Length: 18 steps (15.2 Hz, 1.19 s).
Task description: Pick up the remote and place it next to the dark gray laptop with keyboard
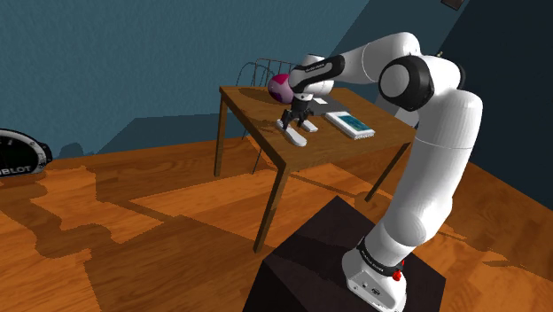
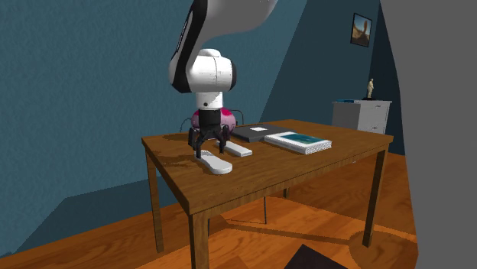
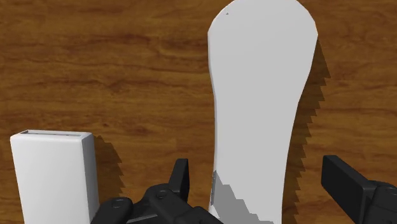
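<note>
A long, curved white remote (image 3: 261,108) lies flat on the wooden table (image 2: 229,187). It also appears in the shoulder view (image 1: 293,136) and in the second exterior view (image 2: 216,163). My black gripper (image 3: 264,191) hangs just above the remote's far end, open, with one finger on each side and neither touching it. The same open gripper shows over the table's left part. A dark grey flat laptop (image 2: 251,132) lies further back, toward the second exterior view's right.
A short white block (image 3: 54,172) (image 2: 235,149) lies beside the remote. A white and teal book (image 1: 350,123) (image 2: 298,141) sits nearer the stand. A pink ball (image 1: 280,87) and a wire rack (image 1: 261,71) stand behind the gripper. A white cabinet (image 2: 361,115) stands far off.
</note>
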Available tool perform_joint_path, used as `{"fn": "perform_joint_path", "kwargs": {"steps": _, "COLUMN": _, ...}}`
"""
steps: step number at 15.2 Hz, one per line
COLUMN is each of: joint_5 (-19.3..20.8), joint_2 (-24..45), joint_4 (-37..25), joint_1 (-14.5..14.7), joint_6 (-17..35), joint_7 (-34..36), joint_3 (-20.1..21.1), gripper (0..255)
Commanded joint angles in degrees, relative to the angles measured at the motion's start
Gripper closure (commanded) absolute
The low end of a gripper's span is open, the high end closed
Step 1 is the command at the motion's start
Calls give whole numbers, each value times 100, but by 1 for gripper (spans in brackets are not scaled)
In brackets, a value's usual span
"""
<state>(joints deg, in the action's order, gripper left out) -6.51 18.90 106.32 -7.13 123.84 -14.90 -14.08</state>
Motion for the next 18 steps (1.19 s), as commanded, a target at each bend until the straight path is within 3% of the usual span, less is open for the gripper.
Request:
{"fn": "perform_joint_path", "kwargs": {"steps": 1, "joint_5": -32, "joint_2": 91, "joint_4": 42, "joint_1": -10, "joint_6": 133, "joint_7": -22, "joint_3": 12, "gripper": 0}}
{"fn": "perform_joint_path", "kwargs": {"steps": 9, "joint_5": -40, "joint_2": 113, "joint_4": 57, "joint_1": -12, "joint_6": 169, "joint_7": -27, "joint_3": 16, "gripper": 0}}
{"fn": "perform_joint_path", "kwargs": {"steps": 10, "joint_5": -40, "joint_2": 113, "joint_4": 57, "joint_1": -12, "joint_6": 169, "joint_7": -27, "joint_3": 16, "gripper": 255}}
{"fn": "perform_joint_path", "kwargs": {"steps": 18, "joint_5": -40, "joint_2": 113, "joint_4": 56, "joint_1": -12, "joint_6": 168, "joint_7": -27, "joint_3": 16, "gripper": 255}}
